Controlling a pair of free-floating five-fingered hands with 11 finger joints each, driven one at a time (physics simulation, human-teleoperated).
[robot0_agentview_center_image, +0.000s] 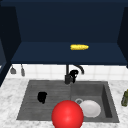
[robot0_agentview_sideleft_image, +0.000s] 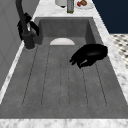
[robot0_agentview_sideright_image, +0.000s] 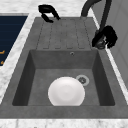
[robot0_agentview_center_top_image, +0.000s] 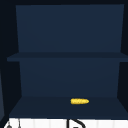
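R hand (robot0_agentview_center_image: 74, 73) curled round faucet (robot0_agentview_center_image: 68, 75) at sink (robot0_agentview_center_image: 30, 100) back edge. L hand (robot0_agentview_center_image: 42, 97) hovers over drainboard, fingers loosely curled, holding nothing. Plate (robot0_agentview_center_image: 90, 108) in basin.

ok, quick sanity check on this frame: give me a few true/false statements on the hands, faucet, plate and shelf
1. The right hand is at the faucet. True.
2. The left hand holds the white plate. False: it hovers over the ribbed drainboard with curled fingers and nothing in them; the plate lies in the basin.
3. A yellow corn cob lies on the cabinet's bottom shelf. True.
4. The red ball sits on the top shelf. False: it shows at the sink's front edge in the front view.
5. The plate covers the drain. False: the drain shows beside it.
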